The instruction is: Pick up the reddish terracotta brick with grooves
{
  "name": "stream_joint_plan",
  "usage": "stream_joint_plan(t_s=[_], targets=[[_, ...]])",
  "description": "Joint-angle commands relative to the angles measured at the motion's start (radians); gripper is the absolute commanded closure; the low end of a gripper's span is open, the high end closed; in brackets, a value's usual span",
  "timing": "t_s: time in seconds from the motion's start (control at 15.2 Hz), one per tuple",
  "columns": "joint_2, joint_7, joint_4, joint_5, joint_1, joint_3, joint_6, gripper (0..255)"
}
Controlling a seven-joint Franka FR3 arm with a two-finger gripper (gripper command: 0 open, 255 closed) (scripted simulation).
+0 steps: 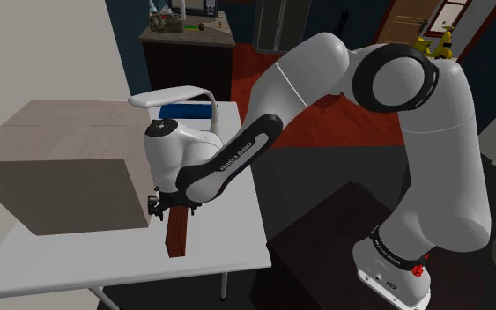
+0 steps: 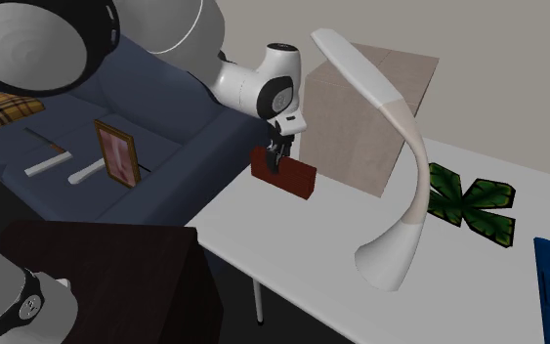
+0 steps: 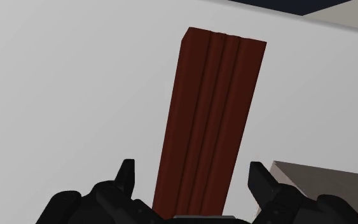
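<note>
- The gripper [image 3: 193, 179] is open. Its fingers [image 3: 126, 175] stand either side of the brick [image 3: 212, 114] with a gap on each side, so nothing is held.
- The dark red, grooved brick lies on the white table [image 1: 228, 242], just beside the big box [image 1: 61, 167].
- I judge the grasp step is in hand. I'd lower a little, keep the brick centred, and close across its narrow width so both pads land flat on the long sides.
- I'd watch the finger nearer the box, since clearance there looks slim.
- In the wrist view the hand cuts off the brick's near end. In the shoulder view the wrist covers its upper part, so I can't judge finger depth.
</note>
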Motion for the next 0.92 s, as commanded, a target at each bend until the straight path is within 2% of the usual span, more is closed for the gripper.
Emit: stream_joint_plan(t_s=[0.0,0.53,0.86], targets=[[0.003,0.002,-0.002,-0.003,0.001,-0.002,0.006,255],[0.002,0.002,-0.004,-0.003,0.001,-0.002,0.006,255],[-0.034,-0.011,-0.002,0.018,-0.012,0.016,-0.030,255]])
